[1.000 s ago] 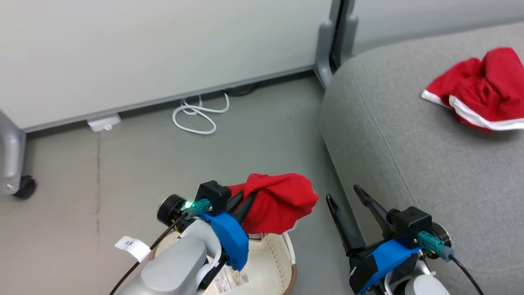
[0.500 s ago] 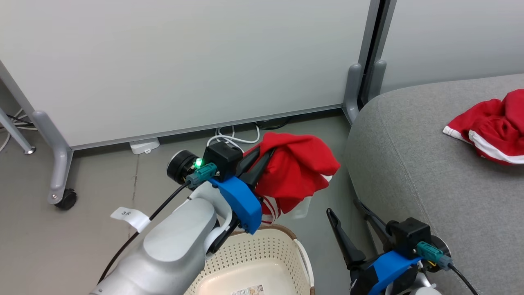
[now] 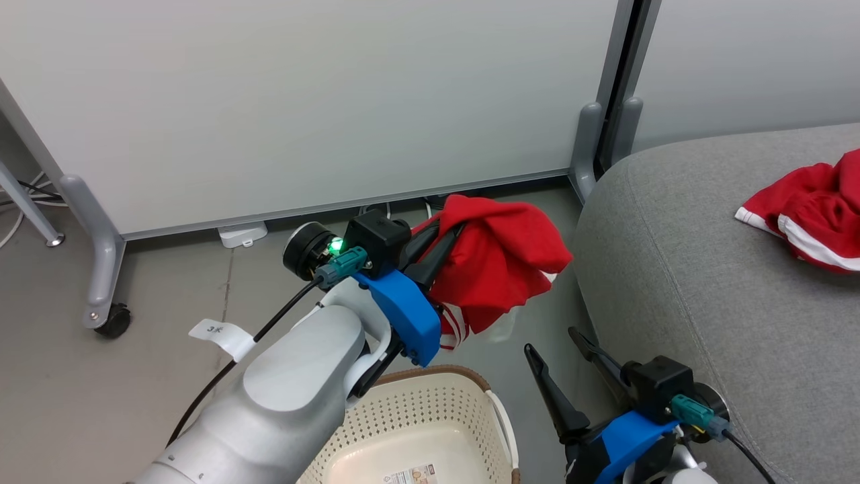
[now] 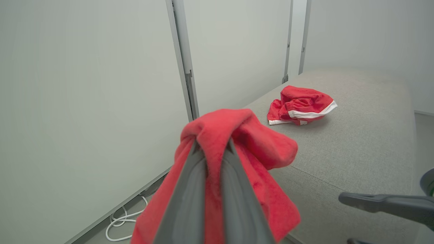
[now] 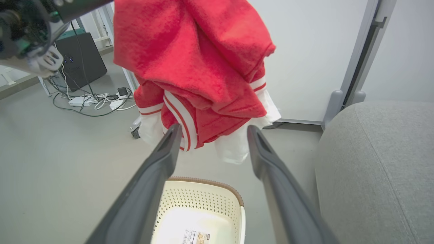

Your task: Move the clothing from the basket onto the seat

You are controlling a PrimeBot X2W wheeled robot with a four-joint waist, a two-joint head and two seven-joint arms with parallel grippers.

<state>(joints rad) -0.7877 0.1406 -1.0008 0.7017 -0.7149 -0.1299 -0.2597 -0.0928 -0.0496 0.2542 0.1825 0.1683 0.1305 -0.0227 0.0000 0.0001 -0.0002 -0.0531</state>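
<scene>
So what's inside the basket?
In the basket only its pale floor with a paper label shows, no clothes. The left arm covers one side and the near end runs off the picture, so those bits stay unknown.

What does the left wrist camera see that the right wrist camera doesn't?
Left wrist view's extra: a second red garment lying on the sofa.
Right wrist view's extras: the basket down below, the white stripes on the held garment, and a black box with wires on the floor.
Shared: the held garment, the grey sofa and the pale wall panels.
</scene>
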